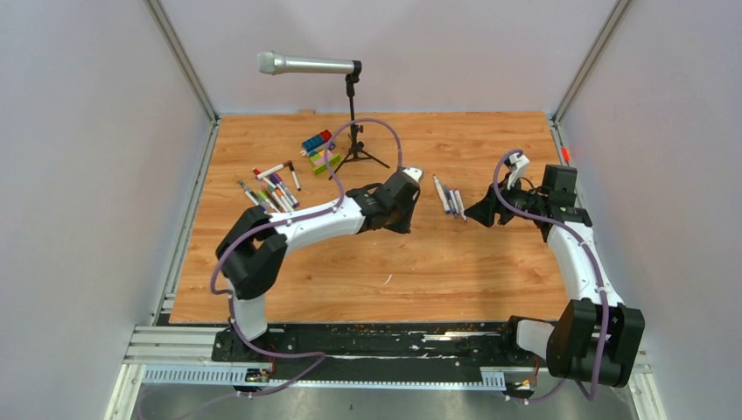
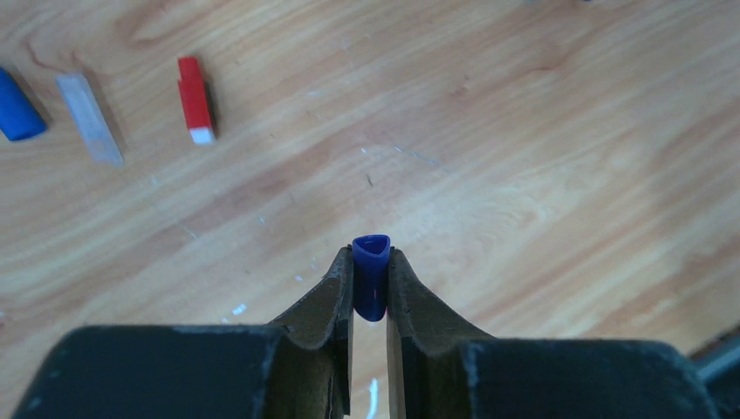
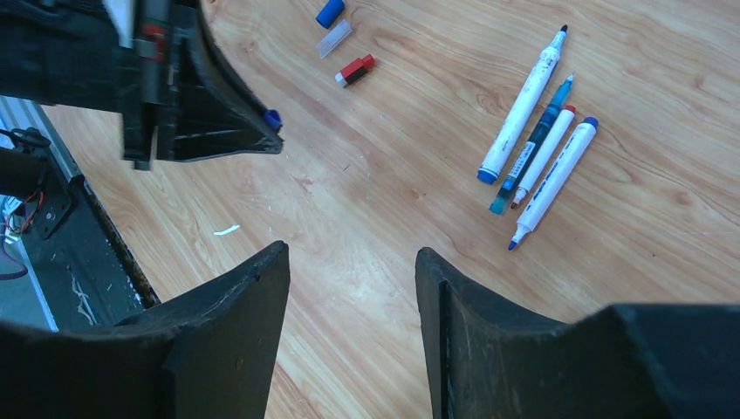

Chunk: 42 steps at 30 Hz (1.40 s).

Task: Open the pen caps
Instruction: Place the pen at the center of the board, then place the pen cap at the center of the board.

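Wooden table [image 1: 367,271] across the cell floor, walled left, right and far. Bolted at its near edge: left arm [image 1: 297,226] bent in toward the middle, right arm [image 1: 577,254] curving in from the right side. At the far edge, silver microphone [image 1: 306,64] lying level atop a thin black stand [image 1: 353,122].

Left gripper [image 2: 370,262] over the middle of the table, jaws closed on a blue pen cap [image 2: 371,278]. Cap clamped endwise between the two fingertips and touching both, one end poking just past them. Deep blue, stubby and glossy, with a rounded three-cornered outline at the exposed end. In the right wrist view, seen as a small blue nub at the very tip, held above the wood.

Right gripper [image 3: 349,271] on the right, facing the left one, jaws spread wide over bare wood and gripping nothing.

Near the far left, toy blocks [image 1: 318,144] in mixed colours, and beside them a scattered bunch of pens [image 1: 273,188].

Between the two grippers, slightly farther back, four uncapped pens [image 3: 537,131] lying side by side, apart from both sets of jaws: one long and white with a black tip and blue end, one teal and see-through, one white with red, one white with blue.

On the wood, apart from the held cap, three small pieces in a row: loose blue cap [image 2: 17,106], clear cap [image 2: 89,118], red cap [image 2: 195,98] with a white end.
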Each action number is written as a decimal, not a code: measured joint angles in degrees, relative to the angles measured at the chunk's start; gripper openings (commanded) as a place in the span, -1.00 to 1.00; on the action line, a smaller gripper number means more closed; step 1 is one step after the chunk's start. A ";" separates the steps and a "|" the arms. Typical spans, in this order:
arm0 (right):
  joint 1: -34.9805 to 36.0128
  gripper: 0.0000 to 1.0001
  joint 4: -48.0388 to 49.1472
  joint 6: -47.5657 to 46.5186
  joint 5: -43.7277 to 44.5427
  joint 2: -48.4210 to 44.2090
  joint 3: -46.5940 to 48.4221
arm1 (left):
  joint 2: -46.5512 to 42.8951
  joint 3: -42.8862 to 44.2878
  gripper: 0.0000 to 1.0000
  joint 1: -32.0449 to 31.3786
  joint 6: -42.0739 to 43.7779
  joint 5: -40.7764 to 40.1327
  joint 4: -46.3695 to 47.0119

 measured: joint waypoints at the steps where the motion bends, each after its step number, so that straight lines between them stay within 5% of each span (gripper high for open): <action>1: -0.11 0.12 0.35 -0.02 -0.24 0.22 0.00 | 2.32 2.54 -0.59 0.00 0.81 -0.76 -1.79; 16: -2.21 0.12 1.27 -0.07 -1.81 1.49 0.00 | 22.03 24.57 -0.54 0.96 7.41 -9.20 -16.70; 29: -2.75 0.13 1.62 -0.07 -2.40 1.51 0.00 | 25.33 27.65 -0.31 4.48 8.74 -9.16 -19.32; 42: -3.08 0.13 2.10 -0.07 -2.84 1.62 0.00 | 24.87 27.69 -0.30 4.74 10.21 -8.11 -19.30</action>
